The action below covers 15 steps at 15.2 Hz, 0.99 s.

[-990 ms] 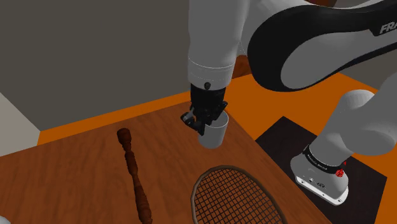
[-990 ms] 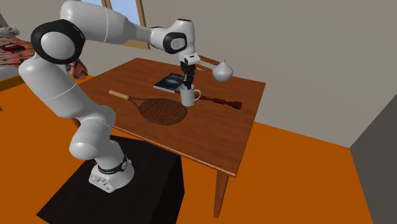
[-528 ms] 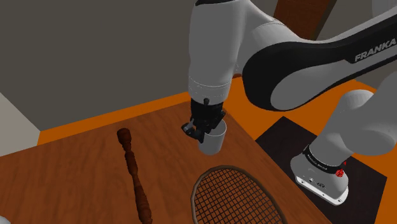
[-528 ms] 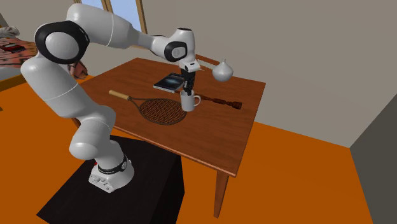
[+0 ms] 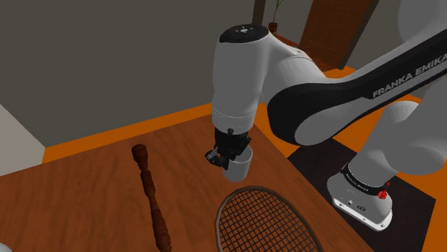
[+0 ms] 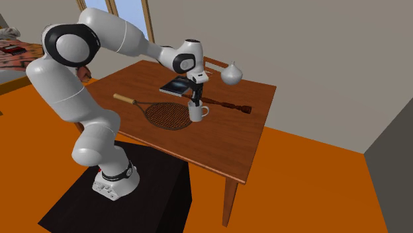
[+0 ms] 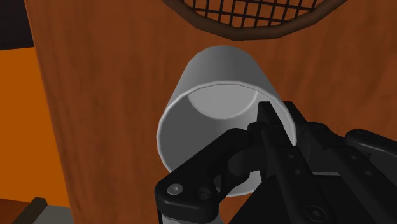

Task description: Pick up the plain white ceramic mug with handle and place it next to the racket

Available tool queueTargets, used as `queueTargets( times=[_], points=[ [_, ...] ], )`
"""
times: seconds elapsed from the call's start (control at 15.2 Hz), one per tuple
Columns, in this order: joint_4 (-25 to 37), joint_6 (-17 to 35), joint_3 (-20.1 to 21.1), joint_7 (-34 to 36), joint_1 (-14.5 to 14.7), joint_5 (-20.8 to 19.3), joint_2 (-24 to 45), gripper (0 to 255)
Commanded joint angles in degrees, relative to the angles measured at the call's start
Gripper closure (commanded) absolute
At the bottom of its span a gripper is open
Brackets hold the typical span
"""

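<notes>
Scanning the second exterior view from its left, the racket (image 6: 169,114) lies flat; just beside its head's right edge the white mug (image 6: 196,113) stands upright, directly below the fingers (image 7: 273,145), which clamp its wall, handle toward a dark turned rod (image 6: 228,106). Whether it touches the brown worktop (image 6: 225,142) I cannot tell. Orange floor (image 6: 298,192) spreads beneath.
</notes>
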Motion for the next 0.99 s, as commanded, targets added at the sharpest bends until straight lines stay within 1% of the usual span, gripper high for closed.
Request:
queueTargets(
  times=[0.0, 0.46, 0.92],
  points=[
    [-1.1, 1.7, 0.3, 0.4, 0.0, -0.4, 0.7, 255],
    [-3.8, 7.6, 1.2, 2.5, -0.4, -2.9, 4.4, 255],
    [-3.8, 7.6, 1.2, 2.5, -0.4, -2.9, 4.4, 255]
  ],
)
